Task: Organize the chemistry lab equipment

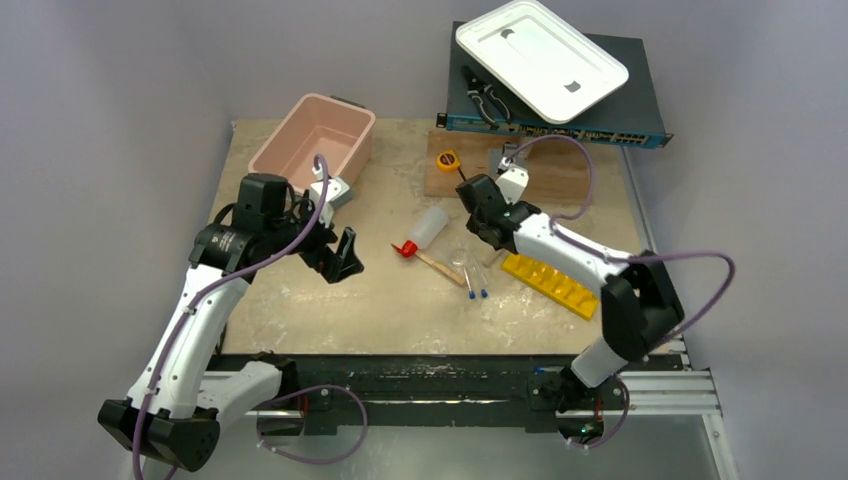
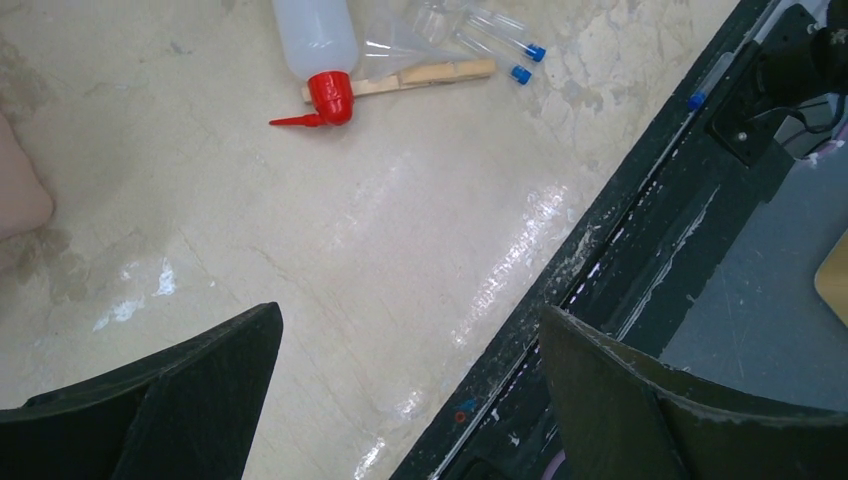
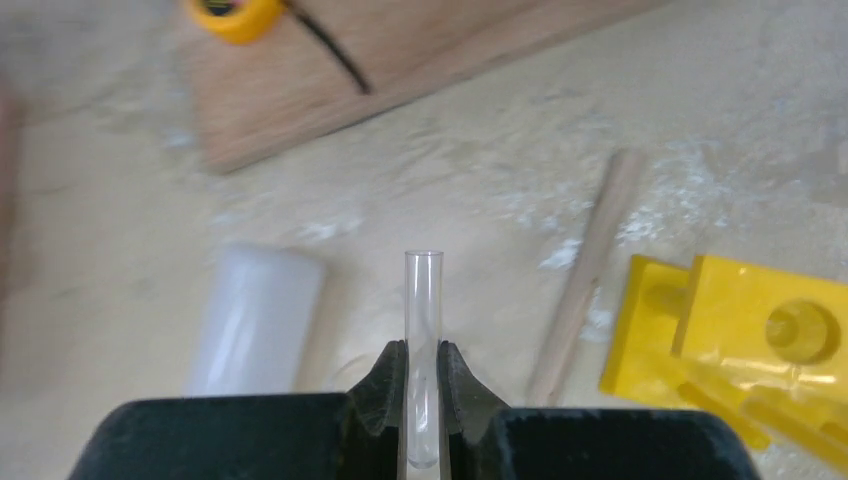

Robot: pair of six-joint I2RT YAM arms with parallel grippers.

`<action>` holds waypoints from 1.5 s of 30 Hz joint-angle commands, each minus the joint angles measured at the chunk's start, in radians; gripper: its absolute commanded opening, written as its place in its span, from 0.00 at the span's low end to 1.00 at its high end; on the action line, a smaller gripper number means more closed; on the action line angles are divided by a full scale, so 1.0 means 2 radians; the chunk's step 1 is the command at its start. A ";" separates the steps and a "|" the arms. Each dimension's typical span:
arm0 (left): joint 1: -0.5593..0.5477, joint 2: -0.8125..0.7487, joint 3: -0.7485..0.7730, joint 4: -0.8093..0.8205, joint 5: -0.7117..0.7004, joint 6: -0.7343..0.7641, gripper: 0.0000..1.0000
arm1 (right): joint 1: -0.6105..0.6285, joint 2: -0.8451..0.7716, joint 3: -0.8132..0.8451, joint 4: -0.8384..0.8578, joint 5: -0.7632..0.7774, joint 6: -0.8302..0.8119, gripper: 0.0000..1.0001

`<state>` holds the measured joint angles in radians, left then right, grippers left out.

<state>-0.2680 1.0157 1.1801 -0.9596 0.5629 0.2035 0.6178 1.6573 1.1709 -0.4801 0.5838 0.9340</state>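
Observation:
My right gripper [image 3: 422, 350] is shut on a thin clear tube [image 3: 422, 300] that sticks out past its fingertips. It hovers above the table between the squeeze bottle [image 3: 255, 320] and the yellow holed rack [image 3: 740, 340]. In the top view the right gripper [image 1: 470, 192] sits just right of the bottle [image 1: 430, 226], whose red nozzle [image 1: 405, 249] points left. Two clear tubes with blue tips [image 1: 474, 283] and a wooden stick [image 1: 440, 266] lie beside it. My left gripper [image 1: 345, 255] is open and empty over bare table, left of the bottle [image 2: 318, 45].
A pink bin [image 1: 315, 140] stands at the back left. A wooden board [image 1: 540, 170] carries a yellow tape measure [image 1: 447, 160]. Behind it, a dark box holds a white tray [image 1: 540, 58] and pliers [image 1: 487, 95]. The black base rail [image 1: 440, 378] runs along the near edge.

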 commanded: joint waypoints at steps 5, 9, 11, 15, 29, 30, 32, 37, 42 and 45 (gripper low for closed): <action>0.004 -0.032 0.009 0.005 0.078 0.042 1.00 | 0.076 -0.191 -0.088 0.112 -0.044 -0.075 0.00; 0.004 -0.043 0.011 -0.004 0.125 0.064 1.00 | 0.089 -0.262 -0.124 0.163 -0.115 -0.113 0.00; 0.005 -0.049 0.012 -0.005 0.137 0.072 1.00 | 0.100 -0.291 -0.139 0.184 -0.134 -0.125 0.00; 0.004 -0.051 0.019 -0.017 0.162 0.080 1.00 | 0.109 -0.319 -0.150 0.212 -0.185 -0.143 0.00; 0.004 -0.066 0.026 -0.053 0.210 0.174 1.00 | 0.152 -0.306 -0.098 0.235 -0.303 -0.193 0.00; 0.004 -0.071 0.025 -0.058 0.205 0.202 1.00 | 0.153 -0.301 -0.091 0.233 -0.321 -0.195 0.00; 0.004 -0.086 0.019 -0.059 0.188 0.260 1.00 | 0.154 -0.291 -0.079 0.228 -0.356 -0.198 0.00; 0.004 -0.152 -0.025 0.010 0.144 0.379 1.00 | 0.154 -0.260 -0.059 0.218 -0.443 -0.196 0.00; 0.002 -0.224 -0.094 0.099 0.134 0.501 1.00 | 0.154 -0.240 -0.049 0.230 -0.501 -0.179 0.00; -0.004 -0.254 -0.135 0.112 0.132 0.617 1.00 | 0.154 -0.222 -0.031 0.237 -0.530 -0.162 0.00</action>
<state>-0.2646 0.5510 0.9997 -0.8551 0.8368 1.0740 0.9230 1.1893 1.0260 -0.0574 -0.3389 0.5735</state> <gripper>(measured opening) 0.998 0.052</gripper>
